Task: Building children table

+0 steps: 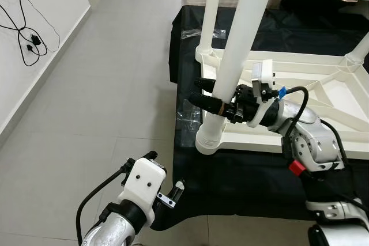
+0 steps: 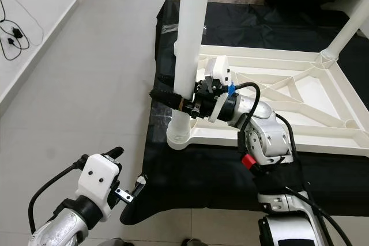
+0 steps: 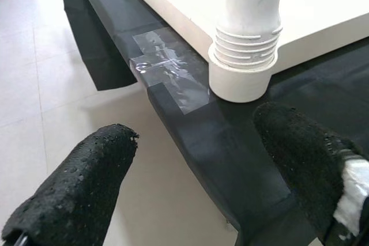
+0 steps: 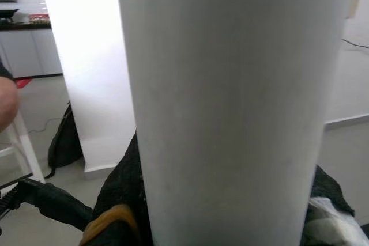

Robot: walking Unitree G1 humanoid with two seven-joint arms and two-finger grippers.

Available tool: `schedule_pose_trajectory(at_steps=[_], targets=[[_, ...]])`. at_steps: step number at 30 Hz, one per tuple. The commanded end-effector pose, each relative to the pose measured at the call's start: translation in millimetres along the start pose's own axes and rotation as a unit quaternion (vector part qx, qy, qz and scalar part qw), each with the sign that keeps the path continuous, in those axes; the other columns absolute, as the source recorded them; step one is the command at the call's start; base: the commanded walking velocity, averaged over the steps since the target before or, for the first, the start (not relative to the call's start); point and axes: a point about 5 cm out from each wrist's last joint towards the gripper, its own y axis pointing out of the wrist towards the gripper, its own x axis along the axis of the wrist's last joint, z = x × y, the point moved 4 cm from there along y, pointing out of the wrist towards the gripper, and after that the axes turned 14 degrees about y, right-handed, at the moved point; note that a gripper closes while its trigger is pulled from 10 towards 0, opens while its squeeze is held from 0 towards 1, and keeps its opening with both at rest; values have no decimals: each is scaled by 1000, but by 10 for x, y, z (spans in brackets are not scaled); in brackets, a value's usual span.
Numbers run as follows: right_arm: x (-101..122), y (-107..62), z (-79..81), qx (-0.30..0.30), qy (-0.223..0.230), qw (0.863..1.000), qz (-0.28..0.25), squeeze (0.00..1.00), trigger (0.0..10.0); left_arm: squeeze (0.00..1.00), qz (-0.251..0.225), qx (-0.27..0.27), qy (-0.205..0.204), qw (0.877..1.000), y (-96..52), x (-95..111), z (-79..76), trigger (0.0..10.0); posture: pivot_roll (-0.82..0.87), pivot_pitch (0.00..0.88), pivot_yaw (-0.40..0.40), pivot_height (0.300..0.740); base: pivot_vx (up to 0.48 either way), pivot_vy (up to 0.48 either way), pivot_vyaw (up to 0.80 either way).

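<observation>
Left eye view gives you the upturned white plastic children's table top (image 1: 323, 84), ribbed underside facing up, lying on a black cloth (image 1: 248, 182) that covers a low surface beside the grey tiled floor (image 1: 109, 96). At its near left corner a long white plastic table leg (image 1: 233, 56) stands upright in the round corner socket (image 1: 209, 140). Your right gripper (image 1: 209, 97) reaches in from the right and is clamped on that leg a little above the socket, one black finger passing on each side of the tube. Right wrist view confirms this for you: the white tube sits tight between the two black pads (image 4: 118, 200). A second white leg (image 1: 210, 10) stands upright in the far left corner, and part of a third leg (image 1: 358, 50) shows at the right edge.

Your left gripper (image 1: 167, 191) hangs low over the floor, just off the near left edge of the cloth, holding nothing. Left wrist view shows you its two fingers (image 3: 75, 182) spread wide apart, with the threaded foot of the near leg (image 3: 245, 44) and a patch of clear tape (image 3: 167, 67) on the cloth beyond them. A black cable (image 1: 26, 33) trails down the white wall on the left.
</observation>
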Motion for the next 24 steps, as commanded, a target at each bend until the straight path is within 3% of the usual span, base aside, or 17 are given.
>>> schedule_pose_trajectory(at_steps=[1,8,12,14,19,22,23,24], targets=[[-150,9,-6,-24,17,999,16,0,0,0,9,4,5,1000,3,-47,24,10000,127,146,-62,740,0,0,0],[-191,-41,-177,-117,20,993,11,0,0,0,8,8,9,1000,19,-50,56,10000,123,150,-57,740,0,0,0],[-281,-123,-423,-235,25,972,15,0,0,0,7,6,11,1000,28,-50,52,10000,123,155,-60,740,0,0,0],[-292,-136,-448,-249,30,968,13,0,0,0,7,5,12,1000,29,-50,52,10000,123,155,-60,740,0,0,0],[-366,-242,-581,-335,39,941,1,0,0,0,8,6,12,1000,25,-50,60,10000,122,159,-58,740,0,0,0],[-380,-262,-604,-352,39,935,-1,0,0,0,8,6,12,1000,25,-51,60,10000,122,159,-58,740,0,0,0],[-391,-288,-635,-373,34,927,-2,0,0,0,8,6,12,1000,25,-51,62,10000,123,165,-57,740,0,0,0],[-392,-333,-698,-417,24,909,-10,0,0,0,8,7,11,1000,23,-50,63,10000,121,166,-57,740,0,0,0]])
